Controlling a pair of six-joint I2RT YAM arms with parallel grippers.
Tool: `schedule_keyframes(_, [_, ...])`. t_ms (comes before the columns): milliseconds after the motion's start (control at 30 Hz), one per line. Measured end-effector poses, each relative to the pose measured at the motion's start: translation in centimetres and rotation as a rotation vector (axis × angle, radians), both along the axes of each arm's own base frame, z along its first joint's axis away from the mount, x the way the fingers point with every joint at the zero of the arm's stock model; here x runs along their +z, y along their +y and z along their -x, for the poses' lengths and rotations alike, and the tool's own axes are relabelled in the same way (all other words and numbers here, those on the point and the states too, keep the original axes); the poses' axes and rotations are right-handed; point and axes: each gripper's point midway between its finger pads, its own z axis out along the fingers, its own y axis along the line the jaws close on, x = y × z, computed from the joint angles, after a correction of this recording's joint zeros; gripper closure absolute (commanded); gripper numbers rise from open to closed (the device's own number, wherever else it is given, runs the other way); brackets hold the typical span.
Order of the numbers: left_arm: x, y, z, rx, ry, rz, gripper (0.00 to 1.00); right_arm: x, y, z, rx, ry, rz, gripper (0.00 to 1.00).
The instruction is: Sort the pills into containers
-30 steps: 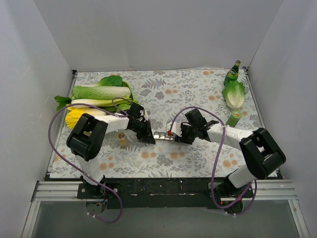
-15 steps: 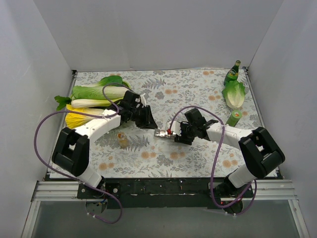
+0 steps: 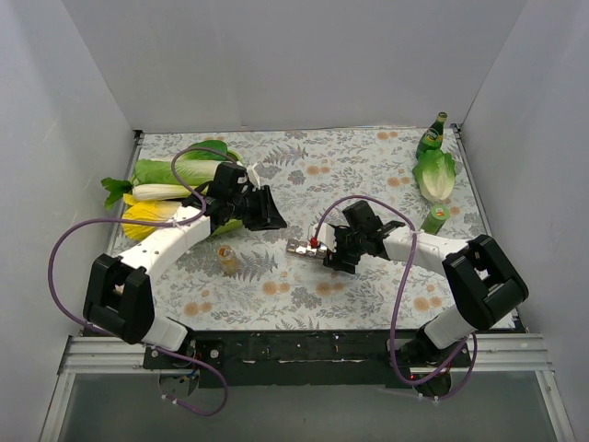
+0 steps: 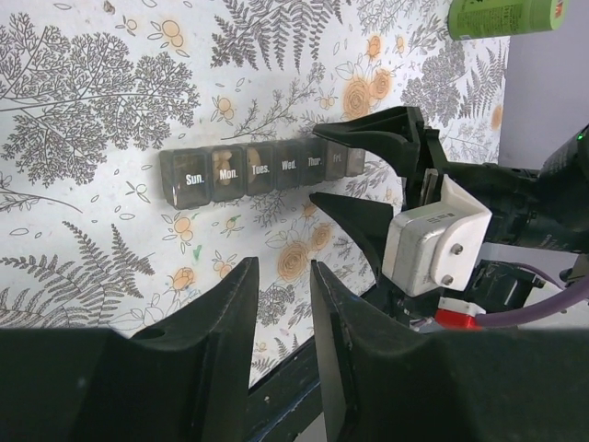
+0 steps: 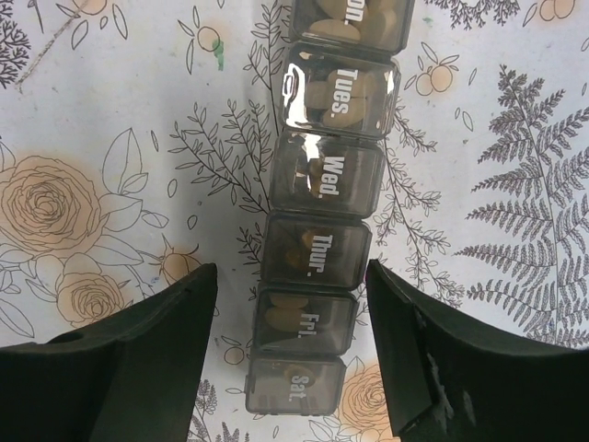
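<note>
The containers are a grey translucent day-marked strip (image 3: 306,246) lying flat mid-table, also seen in the left wrist view (image 4: 262,170) and the right wrist view (image 5: 322,239). Its lids look shut, and tan pills (image 5: 322,97) show inside several compartments. My right gripper (image 3: 329,252) is open, with its jaws wide on both sides of the strip's Fri.–Sat. end (image 5: 290,276) and not touching it. My left gripper (image 3: 274,219) hangs above and to the left of the strip. Its jaws stand a narrow gap apart with nothing between them (image 4: 283,267).
A small amber bottle (image 3: 225,260) stands left of the strip. Cabbages (image 3: 179,172) and a yellow vegetable (image 3: 145,216) lie at the left. At the right are a lettuce leaf (image 3: 435,175), a green bottle (image 3: 430,136) and a green can (image 3: 433,218), which also shows in the left wrist view (image 4: 506,17).
My left arm has pulled away from the strip's left end, up and back toward the cabbages. The right gripper has stayed at the strip's right end.
</note>
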Motion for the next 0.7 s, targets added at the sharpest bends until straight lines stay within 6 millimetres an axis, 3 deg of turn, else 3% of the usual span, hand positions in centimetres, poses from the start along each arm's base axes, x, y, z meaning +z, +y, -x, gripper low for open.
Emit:
schedule_keyframes(200, [-1.2, 0.1, 0.4, -0.001, 0.016, -0.001, 0.7, 0.0, -0.1, 0.7, -0.001, 0.038, 0.0, 0.21])
schedule_keyframes(300, [-2.2, 0.0, 0.6, -0.009, 0.04, 0.002, 0.7, -0.1, -0.2, 1.0, -0.005, 0.057, 0.005, 0.09])
schedule_keyframes(367, [-2.8, -0.2, 0.5, -0.013, 0.049, 0.002, 0.69, 0.0, -0.4, 1.2, -0.011, 0.073, 0.008, 0.07])
schedule_keyframes(500, [-2.9, -0.2, 0.3, -0.012, 0.041, 0.0, 0.58, 0.7, -0.7, 1.4, -0.021, 0.092, 0.003, 0.05])
schedule_keyframes(700, [-0.2, 0.6, -0.4, 0.019, -0.077, -0.005, 0.25, 3.6, -1.0, 0.0, -0.056, 0.061, -0.047, 0.03])
